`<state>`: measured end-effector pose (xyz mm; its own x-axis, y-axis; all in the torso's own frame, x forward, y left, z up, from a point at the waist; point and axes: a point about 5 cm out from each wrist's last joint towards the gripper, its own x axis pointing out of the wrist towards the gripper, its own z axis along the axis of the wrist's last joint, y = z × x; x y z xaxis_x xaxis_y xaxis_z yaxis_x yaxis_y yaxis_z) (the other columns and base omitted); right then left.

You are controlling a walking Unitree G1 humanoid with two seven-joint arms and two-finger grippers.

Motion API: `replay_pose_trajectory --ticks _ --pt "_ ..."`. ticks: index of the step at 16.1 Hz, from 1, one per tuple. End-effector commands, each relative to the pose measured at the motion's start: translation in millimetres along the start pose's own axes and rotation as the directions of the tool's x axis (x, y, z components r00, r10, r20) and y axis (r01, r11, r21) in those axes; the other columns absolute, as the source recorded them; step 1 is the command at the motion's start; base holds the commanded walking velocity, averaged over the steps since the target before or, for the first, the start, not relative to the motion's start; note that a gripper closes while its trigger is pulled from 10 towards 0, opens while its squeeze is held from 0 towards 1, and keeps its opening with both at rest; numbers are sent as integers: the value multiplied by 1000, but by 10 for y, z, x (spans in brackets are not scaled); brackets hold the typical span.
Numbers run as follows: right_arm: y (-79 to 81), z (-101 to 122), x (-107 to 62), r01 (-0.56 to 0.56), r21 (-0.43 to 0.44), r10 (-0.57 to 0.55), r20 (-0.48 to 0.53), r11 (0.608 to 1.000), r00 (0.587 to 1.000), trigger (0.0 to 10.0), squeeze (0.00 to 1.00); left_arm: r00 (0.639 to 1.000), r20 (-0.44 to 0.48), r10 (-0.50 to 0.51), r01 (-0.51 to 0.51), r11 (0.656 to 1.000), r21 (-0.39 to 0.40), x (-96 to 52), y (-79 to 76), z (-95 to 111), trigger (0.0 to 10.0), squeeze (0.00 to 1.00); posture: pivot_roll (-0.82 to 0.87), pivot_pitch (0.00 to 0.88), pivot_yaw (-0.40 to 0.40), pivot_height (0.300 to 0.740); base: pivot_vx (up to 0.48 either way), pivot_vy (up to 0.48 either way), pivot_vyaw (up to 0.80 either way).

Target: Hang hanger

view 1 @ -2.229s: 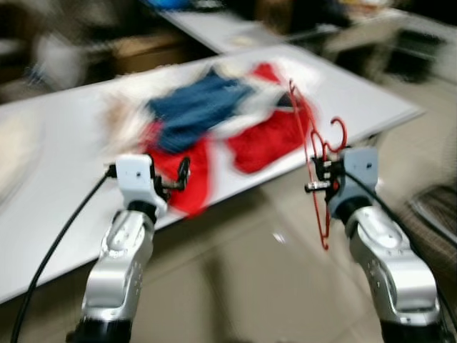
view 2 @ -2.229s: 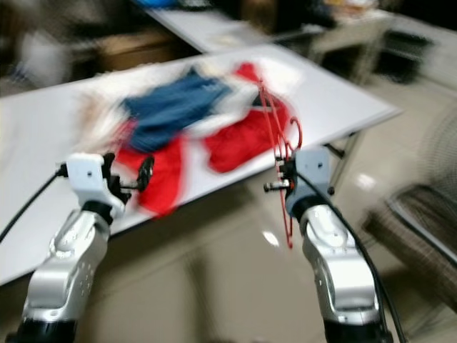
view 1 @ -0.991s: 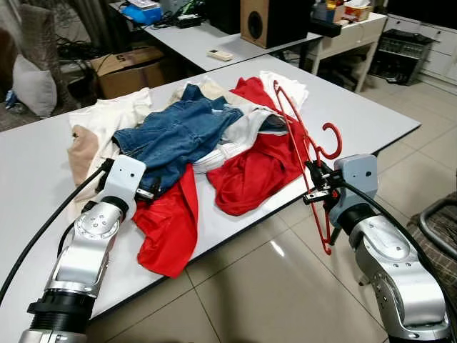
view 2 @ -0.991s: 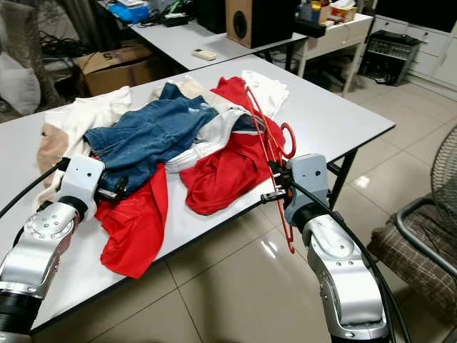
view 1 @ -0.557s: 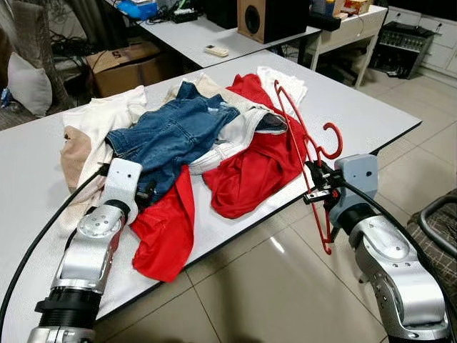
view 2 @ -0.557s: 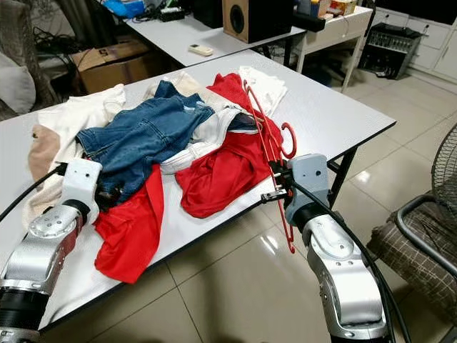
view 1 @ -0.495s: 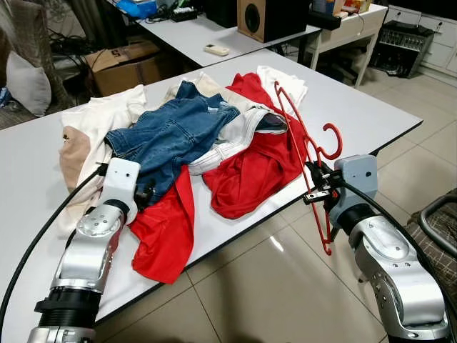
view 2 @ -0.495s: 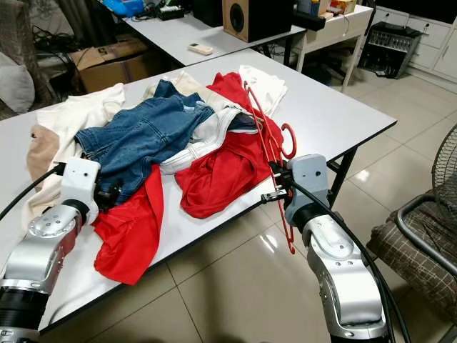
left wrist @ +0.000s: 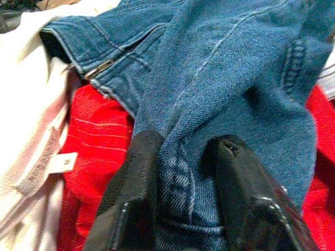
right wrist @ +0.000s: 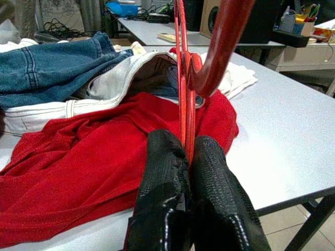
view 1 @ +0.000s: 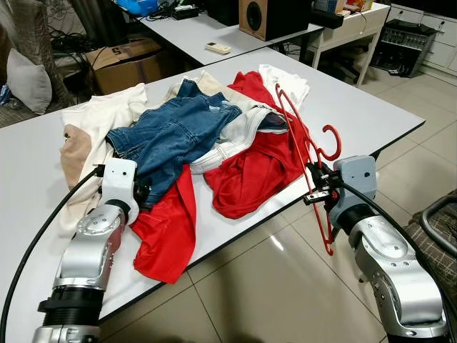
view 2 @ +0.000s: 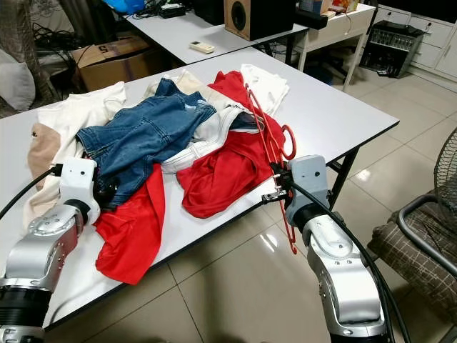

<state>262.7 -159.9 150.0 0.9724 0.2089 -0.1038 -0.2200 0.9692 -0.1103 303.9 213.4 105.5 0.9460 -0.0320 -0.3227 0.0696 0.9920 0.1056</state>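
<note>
The grey table [view 1: 371, 107] carries a heap of clothing: a blue denim garment [view 1: 175, 132] lies across the middle, red garments [view 1: 250, 171] spread beneath and beside it toward the near edge, and pale garments [view 1: 93, 121] lie on the robot's left of the heap. A second table with a speaker [view 1: 265, 16] stands behind, right up against the first.

The right gripper [right wrist: 189, 157] is held just off the near edge of the table, its two fingers pressed tight on the wire of the red hanger [view 1: 310, 164]. The hanger stands roughly upright, edge-on to the head cameras, its hook [view 1: 333, 139] curling just above the wrist and its lower end hanging below table level over the tiled floor.

The left gripper [left wrist: 183, 157] rests in the heap, its fingers narrowly parted around a fold of the denim; it appears to pinch that fold.

No rail or hook to hang on can be made out in these views, so the hanging step is judged not yet begun.

Risks noted: the thin wire may pivot or slide between the pads, dropping the hanger. The hanger's upper corner is near the red garments and may snag them. If the left gripper lifts, the denim may drag neighbouring clothes over the table edge.
</note>
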Motion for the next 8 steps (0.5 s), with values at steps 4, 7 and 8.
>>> replay_pose_trajectory --ticks 4,7,8 --pt "-36 35 32 36 10 -36 28 999 999 10000 0 995 96 -28 28 1000 2 27 -34 222 0 0 -84 0 79 740 0 0 0" --pt "-64 22 35 61 50 -62 18 997 998 10000 0 990 133 -48 54 998 -41 45 -69 308 0 0 -86 0 84 740 0 0 0" --pt "-79 32 42 63 40 -64 23 997 998 10000 0 982 176 -74 89 993 -79 66 -119 425 0 0 -84 0 80 740 0 0 0"
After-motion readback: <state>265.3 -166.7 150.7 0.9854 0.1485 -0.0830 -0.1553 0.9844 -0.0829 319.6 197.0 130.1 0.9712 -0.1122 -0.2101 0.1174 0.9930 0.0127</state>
